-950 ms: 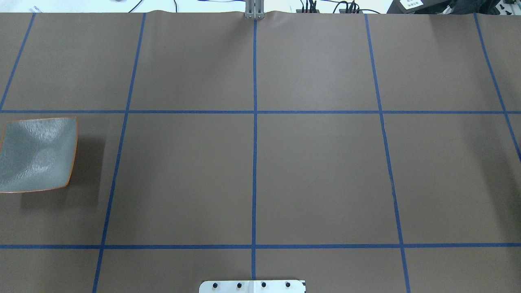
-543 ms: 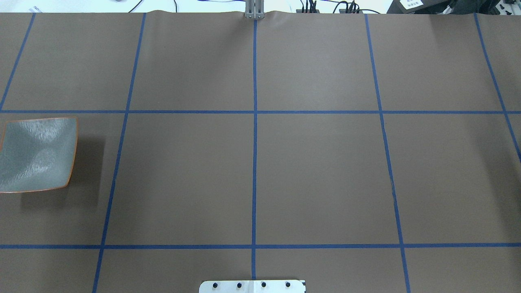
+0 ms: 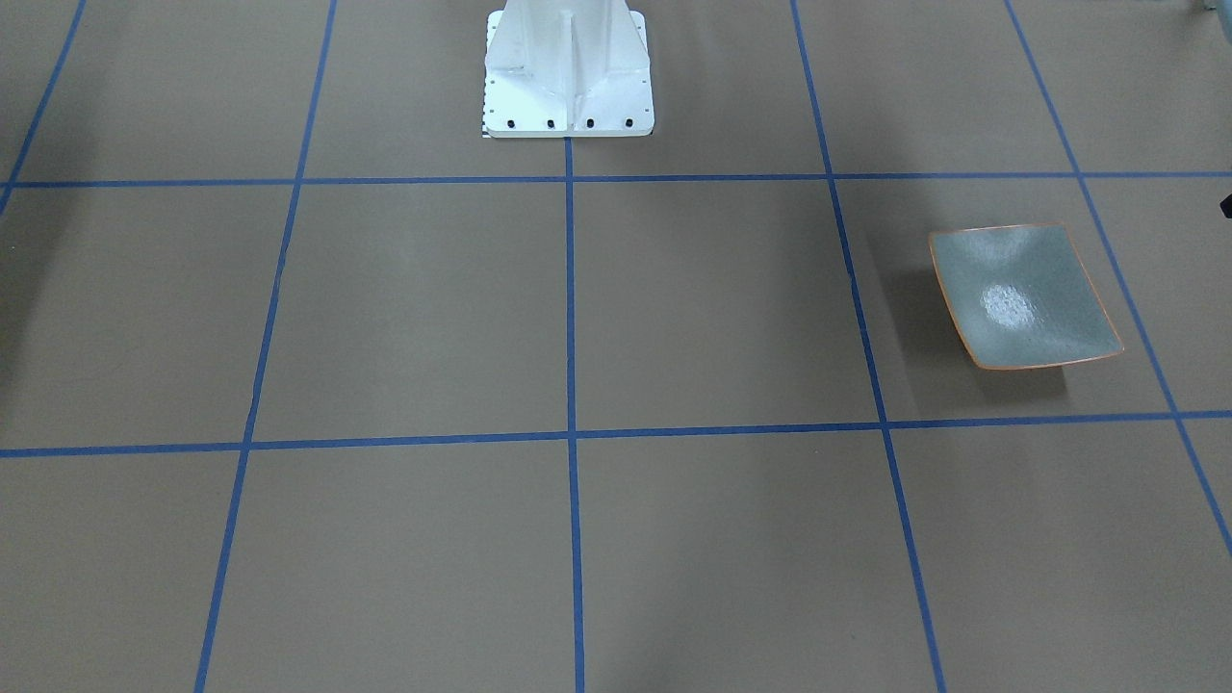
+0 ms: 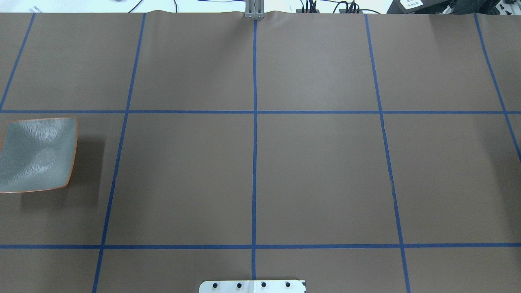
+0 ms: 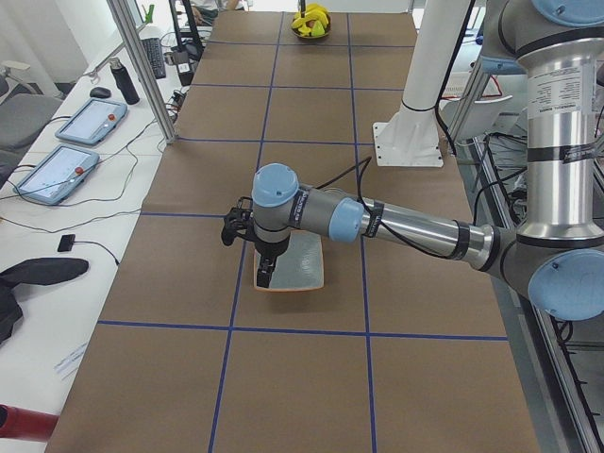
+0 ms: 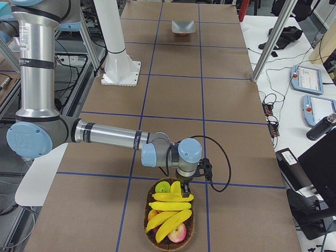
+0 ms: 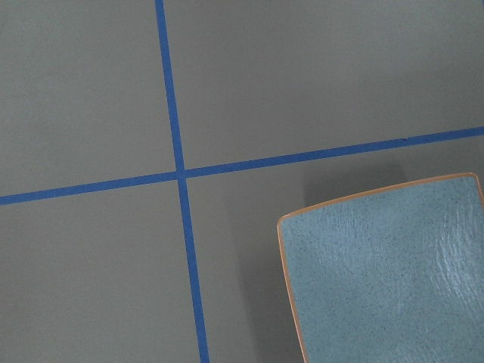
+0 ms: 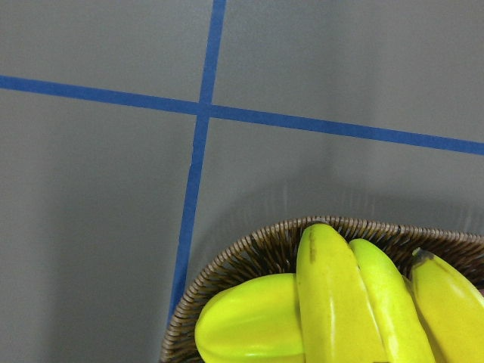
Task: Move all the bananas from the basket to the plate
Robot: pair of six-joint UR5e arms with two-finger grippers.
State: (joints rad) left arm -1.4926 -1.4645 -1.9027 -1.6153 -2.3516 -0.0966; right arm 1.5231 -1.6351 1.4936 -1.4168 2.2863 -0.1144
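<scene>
Right, all five bananas (image 6: 169, 206) lie piled in the wicker basket (image 6: 149, 237) at the end of the counter (image 6: 173, 110) on the robot's right. A green apple (image 6: 162, 186) and a red apple (image 6: 178, 233) are tucked among them. The right gripper (image 6: 184, 188) hangs just over the basket's inner end, above one tip of the topmost banana. Only the side camera shows it, so I cannot tell whether it touches the fruit, but its fingers are apart.

The plate (image 3: 1025, 298) sits bare at the opposite end, well apart from the basket. The left gripper (image 5: 264, 274) hangs over its edge, and I cannot tell whether it is open or closed.

As I read it, nothing has been transferred and the first pick is still to come. Next I would shift the right gripper toward the top banana's middle, straddle it crosswise, close, and lift straight up so the others and the apples stay put.
</scene>
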